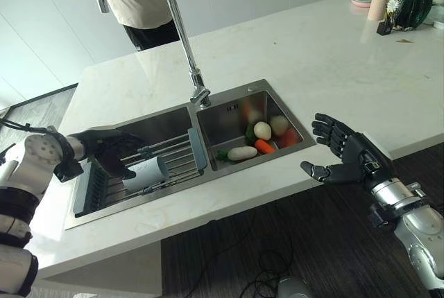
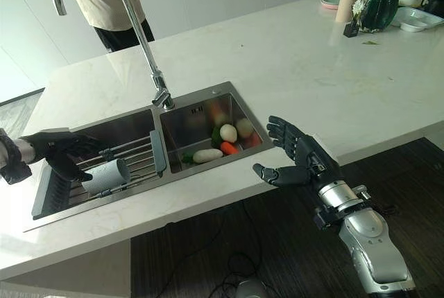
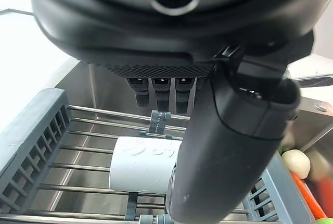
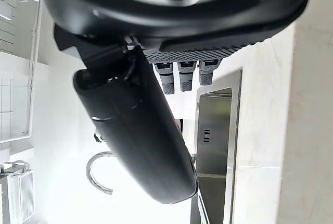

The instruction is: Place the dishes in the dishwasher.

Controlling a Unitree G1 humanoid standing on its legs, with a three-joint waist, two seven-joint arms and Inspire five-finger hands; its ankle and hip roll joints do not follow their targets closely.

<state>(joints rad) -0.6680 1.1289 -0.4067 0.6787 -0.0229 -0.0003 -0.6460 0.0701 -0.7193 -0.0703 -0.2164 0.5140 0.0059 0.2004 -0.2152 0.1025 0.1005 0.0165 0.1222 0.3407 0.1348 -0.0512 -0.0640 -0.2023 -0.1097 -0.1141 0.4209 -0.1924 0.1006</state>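
- Left hand (image 1: pixel 104 149), fingers spread and loose, hovers over one pale cup (image 1: pixel 146 173) lying on its side on the rack (image 1: pixel 182 161) in the left sink basin (image 1: pixel 149 128).
- Right basin (image 1: pixel 225 121) holds several vegetables (image 1: pixel 253 142).
- Right hand (image 1: pixel 343 152) is spread open beside the counter (image 1: pixel 312 62) edge, holding nothing.

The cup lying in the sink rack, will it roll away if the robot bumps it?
Probably a little. The pale cup lies on its side across the rack's wire bars, so a nudge from the left hand could roll it. It looks smooth, maybe slippery, and could chip if ceramic.
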